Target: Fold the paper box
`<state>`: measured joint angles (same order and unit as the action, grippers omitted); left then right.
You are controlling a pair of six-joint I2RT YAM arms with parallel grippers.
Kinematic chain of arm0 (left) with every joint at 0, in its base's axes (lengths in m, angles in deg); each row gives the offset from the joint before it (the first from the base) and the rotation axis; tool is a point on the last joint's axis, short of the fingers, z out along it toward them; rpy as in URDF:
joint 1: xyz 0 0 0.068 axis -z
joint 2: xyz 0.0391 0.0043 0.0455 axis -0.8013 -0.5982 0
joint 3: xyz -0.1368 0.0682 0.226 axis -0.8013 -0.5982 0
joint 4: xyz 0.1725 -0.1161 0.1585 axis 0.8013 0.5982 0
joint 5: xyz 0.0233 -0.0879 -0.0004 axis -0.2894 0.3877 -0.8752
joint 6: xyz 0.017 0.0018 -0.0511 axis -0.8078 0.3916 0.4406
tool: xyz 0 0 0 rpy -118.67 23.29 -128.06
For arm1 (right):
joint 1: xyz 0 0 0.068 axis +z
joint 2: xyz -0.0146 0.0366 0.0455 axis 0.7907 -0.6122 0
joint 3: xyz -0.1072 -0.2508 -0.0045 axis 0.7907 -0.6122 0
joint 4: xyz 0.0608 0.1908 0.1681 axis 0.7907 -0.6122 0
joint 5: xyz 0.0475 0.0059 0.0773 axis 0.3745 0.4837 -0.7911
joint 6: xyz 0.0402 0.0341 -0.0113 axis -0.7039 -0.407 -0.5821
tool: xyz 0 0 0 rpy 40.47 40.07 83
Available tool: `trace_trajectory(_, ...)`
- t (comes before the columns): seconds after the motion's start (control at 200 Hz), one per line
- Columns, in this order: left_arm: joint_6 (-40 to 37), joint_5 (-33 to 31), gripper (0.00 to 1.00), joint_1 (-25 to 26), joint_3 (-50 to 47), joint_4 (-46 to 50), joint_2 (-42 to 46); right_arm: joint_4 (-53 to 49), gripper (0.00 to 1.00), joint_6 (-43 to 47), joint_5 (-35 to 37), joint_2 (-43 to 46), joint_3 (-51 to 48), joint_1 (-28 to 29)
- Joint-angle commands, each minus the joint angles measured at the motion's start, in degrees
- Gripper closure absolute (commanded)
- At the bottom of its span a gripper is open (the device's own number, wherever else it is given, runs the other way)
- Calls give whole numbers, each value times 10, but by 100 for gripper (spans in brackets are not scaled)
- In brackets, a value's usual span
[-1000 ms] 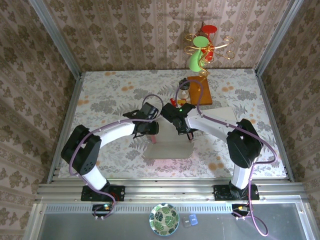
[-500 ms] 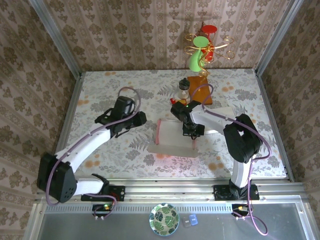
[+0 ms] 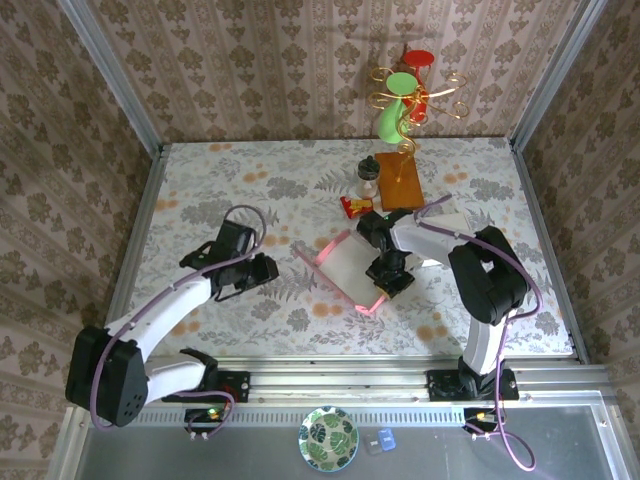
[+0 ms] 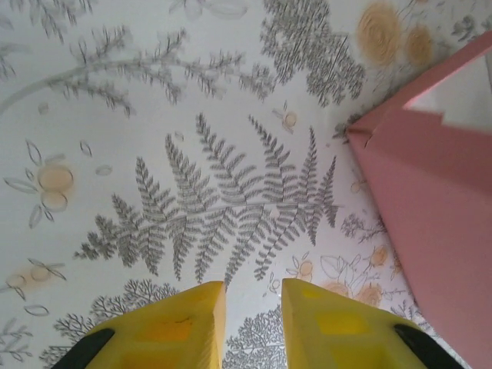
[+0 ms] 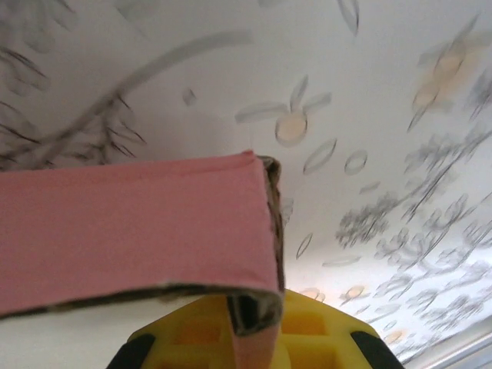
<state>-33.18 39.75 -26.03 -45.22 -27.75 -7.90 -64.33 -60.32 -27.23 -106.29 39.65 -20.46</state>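
White links, black joints and purple cables [image 3: 252, 210] are seen on the left arm [image 3: 165, 305] and right arm [image 3: 430, 236], yellow fingers on the left pincer [image 4: 252, 298] and right pincer [image 5: 247, 315].

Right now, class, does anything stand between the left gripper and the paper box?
Nothing visible does. Bare flowered table lies between the left gripper and the paper box, which the right gripper holds by an edge.

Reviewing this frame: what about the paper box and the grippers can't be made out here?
- Top external: the right gripper's fingertips are hidden under its own wrist, so its hold on the paper box is unclear.
- Left wrist: the paper box runs off the right edge; its shape is unknown.
- Right wrist: the paper box covers the finger pads.
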Motion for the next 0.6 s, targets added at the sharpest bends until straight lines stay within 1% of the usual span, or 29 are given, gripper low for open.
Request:
trace_trajectory(0.0, 39, 45, 74, 16, -16, -59, -2, 56, 100, -113, -69, 4, -26, 9)
trace_trajectory(0.12, 61, 53, 74, 48, -15, -112, -34, 98, 100, -172, -92, 13, -47, 26)
trace_trajectory(0.2, 79, 57, 74, 67, -14, -150, -60, 120, 99, -194, -97, 17, -57, 36)
trace_trajectory(0.26, 88, 58, 74, 78, -10, -169, -78, 127, 90, -199, -97, 22, -61, 41)
trace_trajectory(0.35, 90, 62, 74, 89, 4, -183, -101, 144, 81, -199, -98, 36, -73, 44)
trace_trajectory(0.39, 88, 63, 74, 93, 11, -183, -109, 154, 79, -192, -94, 47, -79, 43)
trace_trajectory(0.425, 87, 63, 74, 94, 16, -183, -116, 154, 74, -183, -85, 57, -78, 43)
trace_trajectory(0.43, 87, 63, 74, 95, 17, -183, -117, 153, 71, -177, -83, 60, -76, 44)
trace_trajectory(0.49, 87, 64, 74, 96, 24, -184, -125, 132, 61, -141, -61, 79, -60, 43)
trace_trajectory(0.515, 87, 64, 74, 96, 26, -184, -127, 123, 55, -123, -51, 86, -50, 42)
trace_trajectory(0.595, 86, 64, 74, 96, 31, -186, -133, 81, 44, -47, -25, 103, -10, 40)
